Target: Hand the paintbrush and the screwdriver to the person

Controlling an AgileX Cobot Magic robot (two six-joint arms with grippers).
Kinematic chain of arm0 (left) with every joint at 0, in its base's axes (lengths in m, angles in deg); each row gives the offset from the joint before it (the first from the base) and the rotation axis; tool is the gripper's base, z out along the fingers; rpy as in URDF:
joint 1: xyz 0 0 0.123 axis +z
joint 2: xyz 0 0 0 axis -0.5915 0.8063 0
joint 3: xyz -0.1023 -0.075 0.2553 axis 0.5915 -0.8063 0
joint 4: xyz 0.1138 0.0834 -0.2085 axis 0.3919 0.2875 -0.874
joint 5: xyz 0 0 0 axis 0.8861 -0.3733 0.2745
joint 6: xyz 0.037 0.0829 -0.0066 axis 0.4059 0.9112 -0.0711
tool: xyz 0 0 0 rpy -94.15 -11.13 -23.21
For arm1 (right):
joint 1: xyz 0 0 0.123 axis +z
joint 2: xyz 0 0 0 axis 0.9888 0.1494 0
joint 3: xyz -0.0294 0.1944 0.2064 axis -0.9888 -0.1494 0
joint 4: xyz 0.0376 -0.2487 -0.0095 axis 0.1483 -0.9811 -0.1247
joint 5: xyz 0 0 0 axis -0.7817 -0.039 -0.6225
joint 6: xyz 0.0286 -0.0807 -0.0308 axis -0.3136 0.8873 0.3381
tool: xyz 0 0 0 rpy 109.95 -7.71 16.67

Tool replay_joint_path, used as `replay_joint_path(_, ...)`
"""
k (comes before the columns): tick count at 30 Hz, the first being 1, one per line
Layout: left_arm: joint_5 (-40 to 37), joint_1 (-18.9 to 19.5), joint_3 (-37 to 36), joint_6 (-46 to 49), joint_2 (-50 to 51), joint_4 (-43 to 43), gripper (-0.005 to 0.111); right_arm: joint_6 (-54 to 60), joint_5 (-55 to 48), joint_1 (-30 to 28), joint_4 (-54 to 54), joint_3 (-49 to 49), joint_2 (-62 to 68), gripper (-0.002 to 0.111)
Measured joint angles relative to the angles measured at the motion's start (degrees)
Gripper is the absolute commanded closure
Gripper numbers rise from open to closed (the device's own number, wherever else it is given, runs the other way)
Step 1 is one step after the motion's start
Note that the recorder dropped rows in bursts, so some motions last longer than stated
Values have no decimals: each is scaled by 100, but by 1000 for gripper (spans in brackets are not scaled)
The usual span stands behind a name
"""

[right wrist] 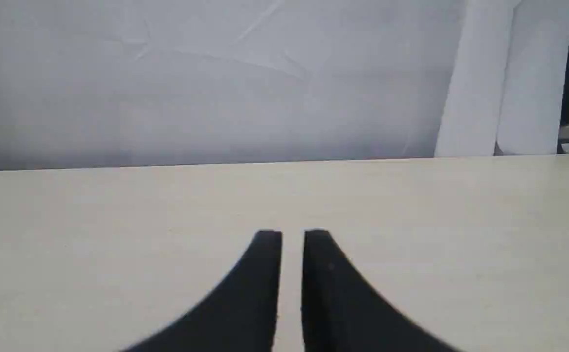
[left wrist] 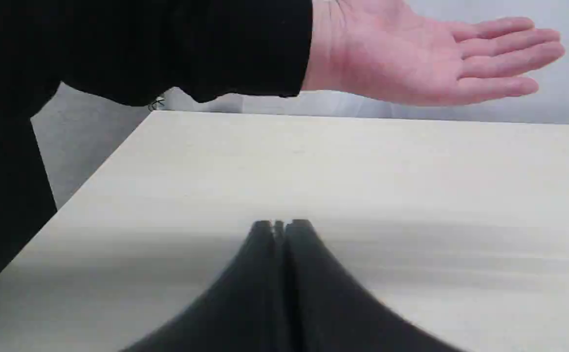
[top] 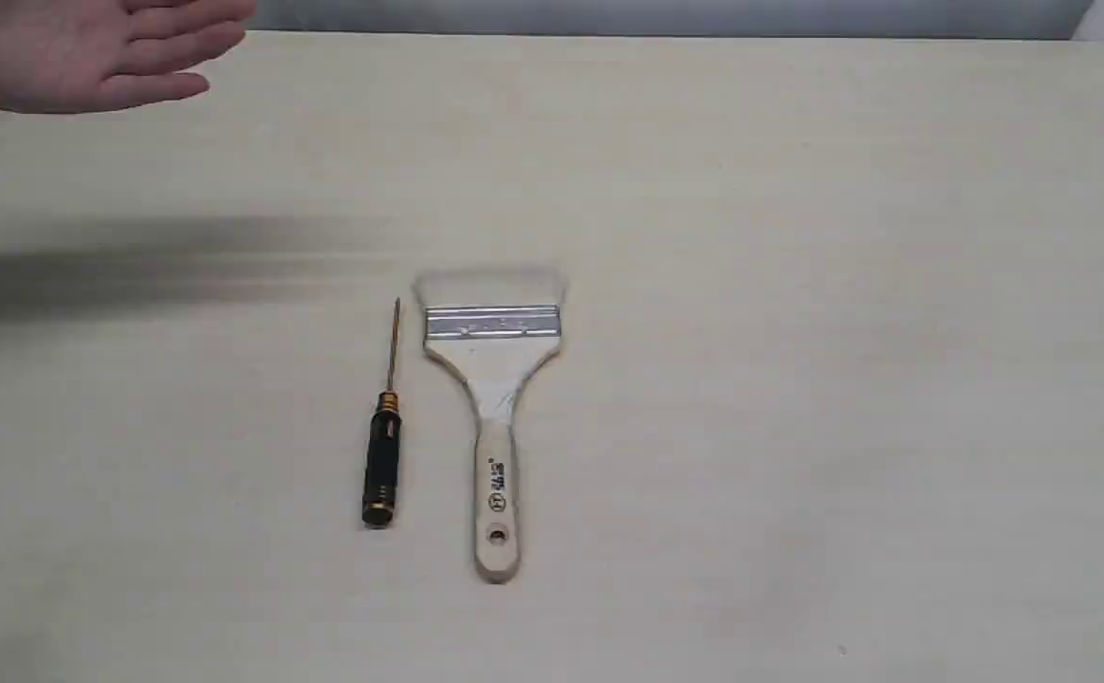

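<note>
Exterior view is the only one that takes in both tools: the paintbrush (top: 493, 417) lies flat near the middle of the pale table (top: 799, 285), bristles toward the far edge and its wooden handle, with the hole and small printed marks, toward the near side. The screwdriver (top: 384, 446) lies just beside it on the left, roughly parallel and not touching, with its thin gold shaft toward the far edge and its black handle and gold end cap toward the near side. It is clearly the shorter of the two. The person's hand (top: 87, 52) sits at the far left corner, open with the palm up and fingers together, well apart from both tools. A blurred dark shadow (top: 135, 270) stretches across the left of the table between the hand and the tools. Only the wrist views show the grippers. From the left wrist view, the left gripper (left wrist: 279, 225) hangs low over bare tabletop, its two black fingers pressed almost together with nothing between them. Beyond it the same open hand is raised above the far table edge, and this view adds the black sleeve (left wrist: 191, 44) at the wrist. In the right wrist view, the right gripper (right wrist: 293, 234) stands over bare table, with a narrow slot between its fingers and nothing held. A grey backdrop (right wrist: 216, 73) and a white panel (right wrist: 504, 78) stand behind.
</note>
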Motion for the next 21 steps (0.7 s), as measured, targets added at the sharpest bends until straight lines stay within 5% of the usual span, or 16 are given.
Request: replay_joint_path(21, 0, 0, 0, 0, 0, 0, 107, 0, 140, 0, 0, 0, 0, 98)
